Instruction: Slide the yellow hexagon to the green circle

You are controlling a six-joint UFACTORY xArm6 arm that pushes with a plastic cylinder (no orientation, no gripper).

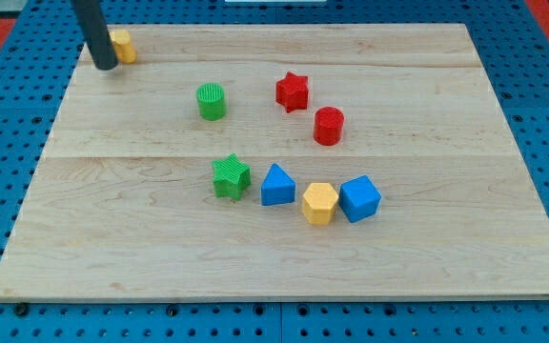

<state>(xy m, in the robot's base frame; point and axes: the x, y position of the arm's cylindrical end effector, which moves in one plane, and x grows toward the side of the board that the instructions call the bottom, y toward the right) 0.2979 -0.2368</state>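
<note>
At the far left corner of the tabletop [112, 238], my tip [106, 67] touches a yellow block [122, 45]; its shape is a cylinder. I carry no pincer, only this rod. Rightward stands the green circle [212, 101], with a green star [230, 177] nearer. Then come a blue triangle [276, 186], red star [293, 91], yellow hexagon [319, 203], red cylinder [329, 126] and blue cube [359, 198].
</note>
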